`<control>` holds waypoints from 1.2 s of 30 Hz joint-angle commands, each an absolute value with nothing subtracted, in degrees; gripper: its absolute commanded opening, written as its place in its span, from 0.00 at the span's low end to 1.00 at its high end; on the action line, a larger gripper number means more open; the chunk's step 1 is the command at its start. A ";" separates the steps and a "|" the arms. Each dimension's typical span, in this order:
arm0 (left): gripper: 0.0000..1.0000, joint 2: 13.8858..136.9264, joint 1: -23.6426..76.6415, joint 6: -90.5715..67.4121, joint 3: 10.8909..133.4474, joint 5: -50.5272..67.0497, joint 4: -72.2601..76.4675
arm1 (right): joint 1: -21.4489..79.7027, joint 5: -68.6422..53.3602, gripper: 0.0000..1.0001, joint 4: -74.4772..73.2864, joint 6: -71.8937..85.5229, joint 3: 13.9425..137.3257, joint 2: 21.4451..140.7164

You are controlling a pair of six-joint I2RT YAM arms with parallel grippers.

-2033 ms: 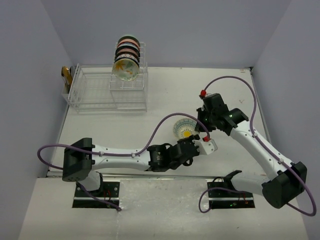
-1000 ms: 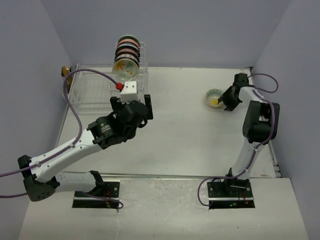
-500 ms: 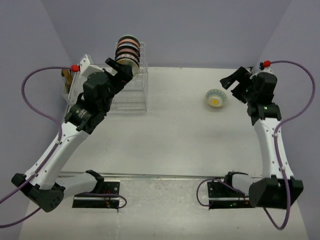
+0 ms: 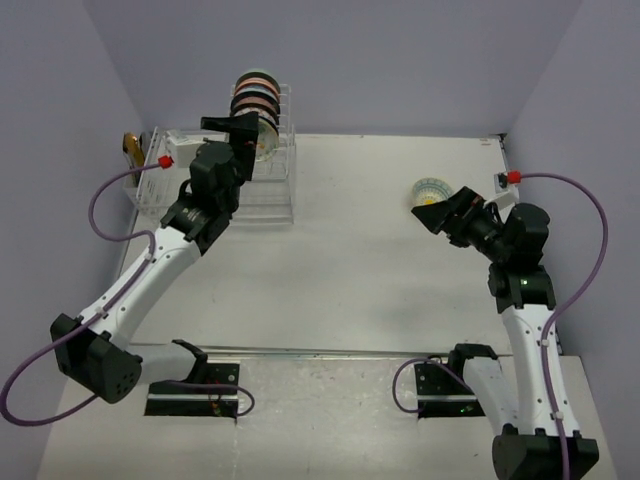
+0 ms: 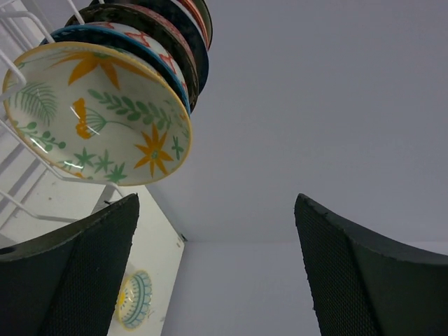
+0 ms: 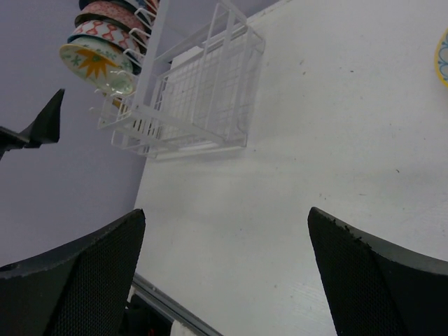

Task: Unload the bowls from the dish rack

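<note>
Moved in the last second: left end effector (image 4: 237,126) went from in front of the dish rack (image 4: 180,190) up to its slotted tower, at the far left corner of the counter (image 4: 340,270). Jaws wide, nothing held. In the wrist view the floral bowl (image 5: 98,112) fronts the stacked bowls (image 4: 258,92) and sits up-left of the fingers, not between them. One unloaded bowl (image 4: 430,189) rests near the far right edge. The right end effector (image 4: 438,213) has pulled back just beside it, wide and empty. Judgement: one bowl out, and the floral bowl is the next pick.
</note>
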State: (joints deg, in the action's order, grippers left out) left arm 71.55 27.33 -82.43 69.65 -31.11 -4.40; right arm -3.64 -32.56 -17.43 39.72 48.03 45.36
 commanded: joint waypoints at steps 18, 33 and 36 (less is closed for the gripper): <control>0.40 85.08 21.27 -89.30 80.16 -33.40 -4.48 | -3.60 -35.16 0.98 -21.97 35.24 53.00 36.92; 0.00 83.67 20.74 -92.46 73.83 -30.76 -1.05 | -3.60 -35.60 0.98 -24.61 33.58 56.07 34.45; 0.00 83.41 20.74 -92.46 73.83 -30.67 -1.05 | -3.60 -35.42 0.98 -25.31 33.22 56.78 33.75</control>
State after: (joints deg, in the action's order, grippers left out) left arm 84.01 21.41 -92.01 74.98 -29.69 -1.78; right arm -3.64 -34.13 -24.56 34.57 54.22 34.46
